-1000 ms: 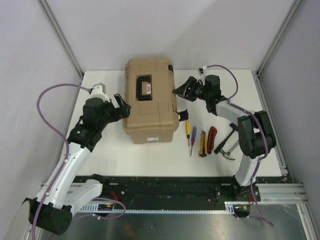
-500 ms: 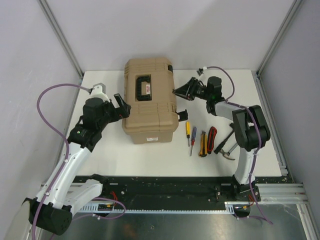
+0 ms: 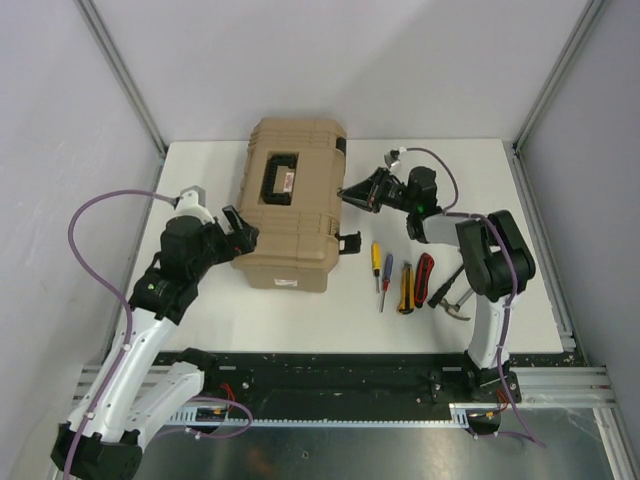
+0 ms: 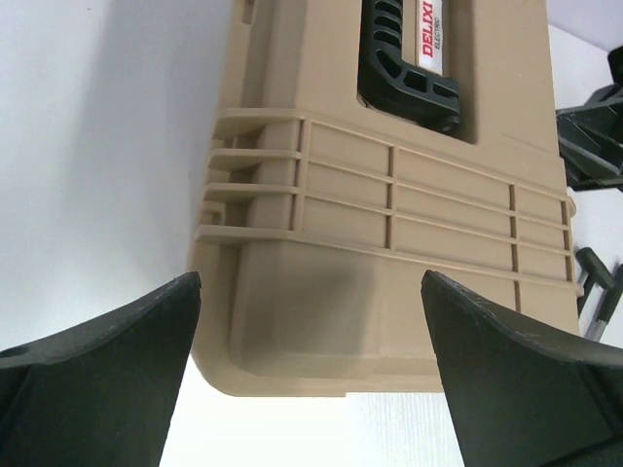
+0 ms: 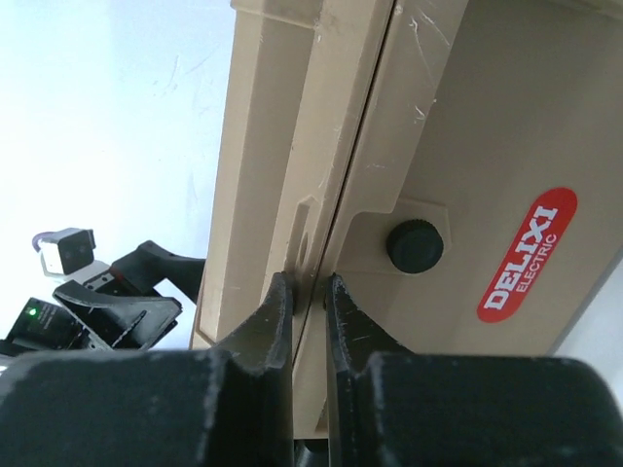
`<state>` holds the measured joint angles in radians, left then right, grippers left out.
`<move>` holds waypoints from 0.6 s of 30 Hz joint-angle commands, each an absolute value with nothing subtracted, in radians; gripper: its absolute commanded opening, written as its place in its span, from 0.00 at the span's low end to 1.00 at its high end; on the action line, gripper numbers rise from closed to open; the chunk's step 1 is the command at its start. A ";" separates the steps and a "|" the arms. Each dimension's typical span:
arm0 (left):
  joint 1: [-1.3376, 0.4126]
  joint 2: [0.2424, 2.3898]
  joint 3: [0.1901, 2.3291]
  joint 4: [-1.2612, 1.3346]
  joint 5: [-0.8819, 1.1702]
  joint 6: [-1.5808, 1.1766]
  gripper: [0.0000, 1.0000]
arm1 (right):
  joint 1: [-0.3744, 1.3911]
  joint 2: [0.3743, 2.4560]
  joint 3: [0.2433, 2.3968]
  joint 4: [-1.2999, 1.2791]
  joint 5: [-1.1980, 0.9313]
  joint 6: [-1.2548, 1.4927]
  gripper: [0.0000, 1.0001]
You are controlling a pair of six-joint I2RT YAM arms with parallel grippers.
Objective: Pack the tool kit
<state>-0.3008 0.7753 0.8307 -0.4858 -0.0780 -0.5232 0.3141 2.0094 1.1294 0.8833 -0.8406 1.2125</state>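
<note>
Case: the tan ribbed case (image 3: 290, 205) sits skewed on the white table (image 3: 300, 320), left of centre. Its lid is down and its black handle (image 3: 280, 177) faces up.

Latch: a black latch (image 3: 349, 241) sticks out at the near right corner. It looks undone to me, which would leave the lid free to lift.

Right gripper: the right gripper (image 3: 352, 192) reaches in from the right. Its jaws are closed to a sliver on the thin lip where the lid meets the base. The wrist view shows one tip on each side of that ridge.

Why there: I'd judge the lip is the only purchase on that side for raising the lid.

Left gripper: the left gripper (image 3: 238, 228) has its jaws spread wide and holds nothing. It is set against the case's near left corner, which shows between the two fingers in the wrist view. I can't tell whether either finger touches it.

Why there: it may be meant as a brace, but the case has still slid left and turned.

Tools: they lie in a row on the table just right of the case. There are two screwdrivers (image 3: 381, 268), a yellow knife (image 3: 406, 288), red-black pliers (image 3: 424, 275) and hammers (image 3: 455, 290). All are outside the case and none is touched.

Stage: this is the opening step, and nothing is packed yet.

Risk: the lip is narrow, so the pinch could slip off. The case might pivot further on the smooth table.
</note>
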 commanded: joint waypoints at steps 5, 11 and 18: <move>-0.299 0.799 0.915 -0.521 -0.192 -0.489 0.99 | 0.458 1.783 0.970 0.633 -0.746 1.011 0.06; -0.298 0.852 0.986 -0.521 -0.235 -0.434 0.99 | 0.517 1.634 0.887 0.452 -0.588 0.909 0.09; -0.299 0.948 1.077 -0.520 -0.236 -0.412 0.99 | 0.487 1.544 0.879 0.424 -0.466 0.917 0.64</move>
<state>-0.2974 0.9058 1.0042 -0.5457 -0.2161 -0.4503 0.5098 1.5871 0.8894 0.4755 -0.5392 0.9623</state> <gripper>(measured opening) 0.994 0.500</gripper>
